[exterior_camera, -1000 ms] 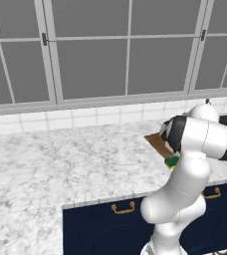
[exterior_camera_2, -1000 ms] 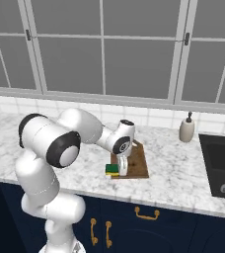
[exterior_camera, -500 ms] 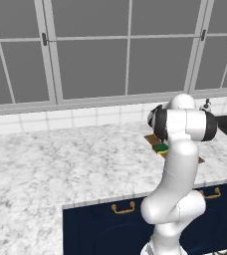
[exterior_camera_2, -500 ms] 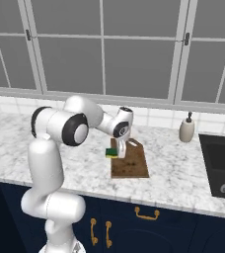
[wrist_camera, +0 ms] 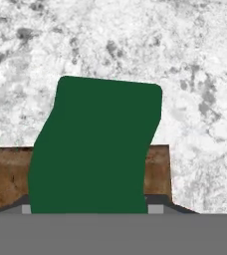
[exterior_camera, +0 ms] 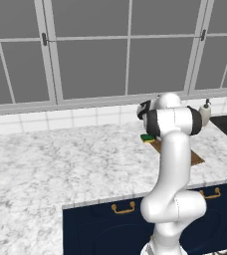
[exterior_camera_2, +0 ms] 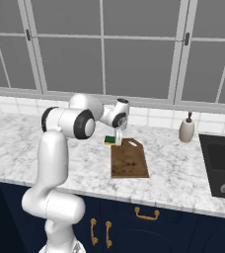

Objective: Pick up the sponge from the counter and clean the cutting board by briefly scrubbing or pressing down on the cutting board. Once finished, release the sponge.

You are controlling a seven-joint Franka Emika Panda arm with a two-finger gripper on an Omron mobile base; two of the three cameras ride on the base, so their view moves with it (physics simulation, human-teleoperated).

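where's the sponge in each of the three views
Left base view: sponge right of centre, at the cutting board's far corner, beside the arm.
Right base view: sponge at centre, off the board's far left corner.
Hand view: sponge fills the middle.
Shared landmark: the brown board.

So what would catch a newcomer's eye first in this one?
Probably the white arm bent low over the marble counter, its claw closed on the green-topped sponge at the far left corner of the brown cutting board. In the hand view the sponge's green face looms large, lying half over the board's edge and half over marble.
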